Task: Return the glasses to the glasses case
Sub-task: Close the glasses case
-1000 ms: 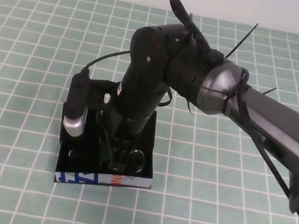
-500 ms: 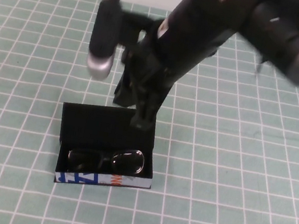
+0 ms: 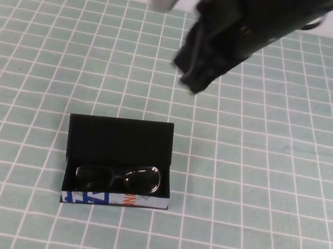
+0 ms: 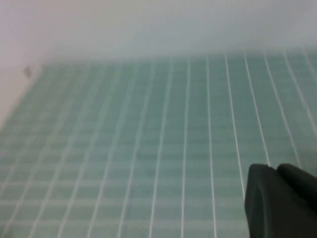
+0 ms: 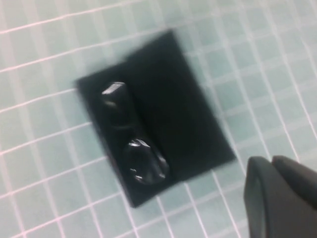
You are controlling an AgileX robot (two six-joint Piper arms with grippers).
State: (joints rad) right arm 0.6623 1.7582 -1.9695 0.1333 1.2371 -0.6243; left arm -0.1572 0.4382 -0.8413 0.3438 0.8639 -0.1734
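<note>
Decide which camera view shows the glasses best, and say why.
The high view: the glasses lie sharp and whole inside the case, by its printed front edge. The right wrist view shows them blurred, beyond the shut right pincer. The left wrist view shows only the mat and left pincer.

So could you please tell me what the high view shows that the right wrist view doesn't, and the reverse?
Only the high view shows the case's printed white front edge and the right arm raised beyond the case. Only the right wrist view shows the right pincer close up, shut and empty. Both show the glasses lying inside the open glasses case on the green gridded mat. The left pincer appears in neither, only in its own wrist view, over bare mat.
</note>
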